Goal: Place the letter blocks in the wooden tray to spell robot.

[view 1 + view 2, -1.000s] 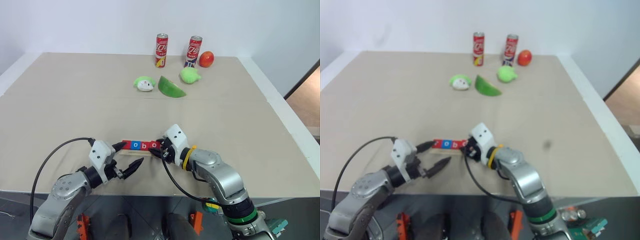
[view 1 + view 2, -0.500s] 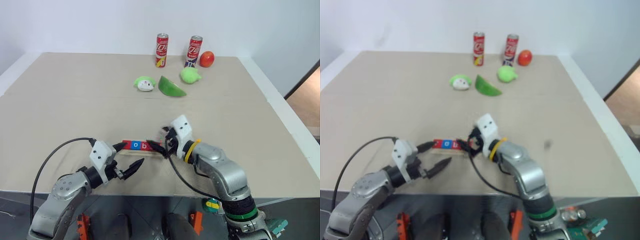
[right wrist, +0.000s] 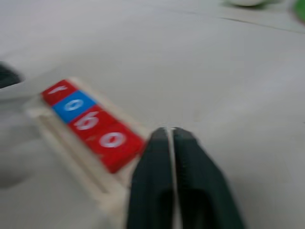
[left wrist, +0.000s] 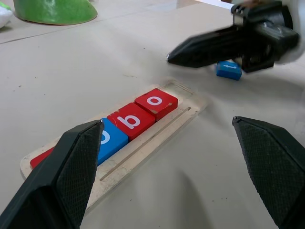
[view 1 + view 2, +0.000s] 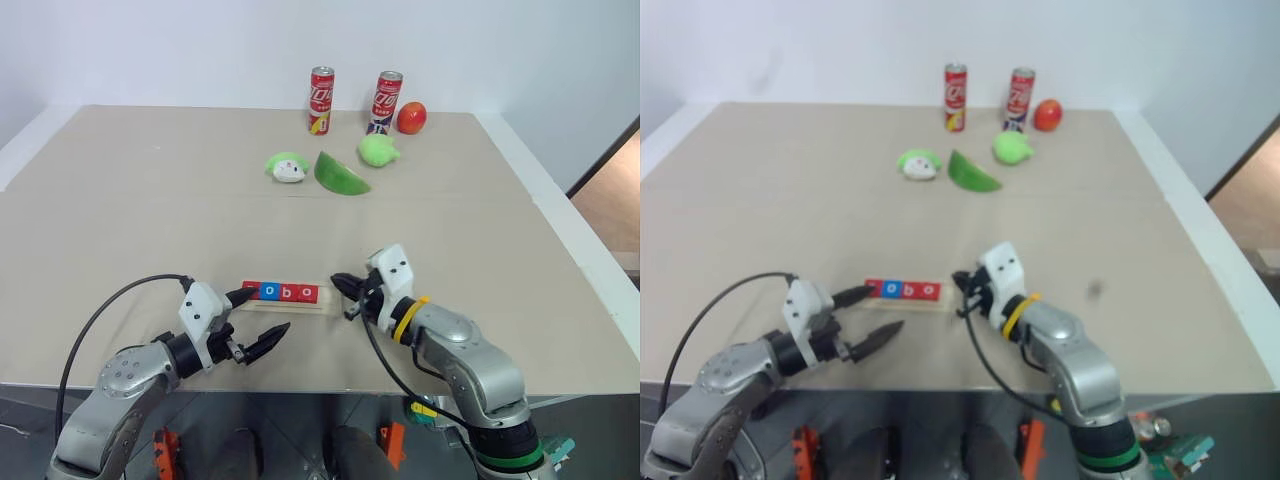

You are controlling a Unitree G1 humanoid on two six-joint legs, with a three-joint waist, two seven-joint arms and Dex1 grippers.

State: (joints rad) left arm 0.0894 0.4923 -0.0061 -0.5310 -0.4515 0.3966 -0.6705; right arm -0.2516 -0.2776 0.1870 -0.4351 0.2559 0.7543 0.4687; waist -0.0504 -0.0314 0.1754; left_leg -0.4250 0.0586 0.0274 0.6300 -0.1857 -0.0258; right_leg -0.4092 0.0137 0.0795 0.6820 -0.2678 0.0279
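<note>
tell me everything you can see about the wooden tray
The wooden tray is a long, narrow strip of pale wood with rounded corners and a thin groove along one side. It lies flat on the table near the front edge. Four letter blocks sit in it in a row, red, blue, red, red; its right end is unfilled.

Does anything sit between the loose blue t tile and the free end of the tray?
Nothing lies on the table between them. The blue t tile lies just past the wooden tray's free end, with bare table between. The shut right claw hangs above that gap, holding nothing.
</note>
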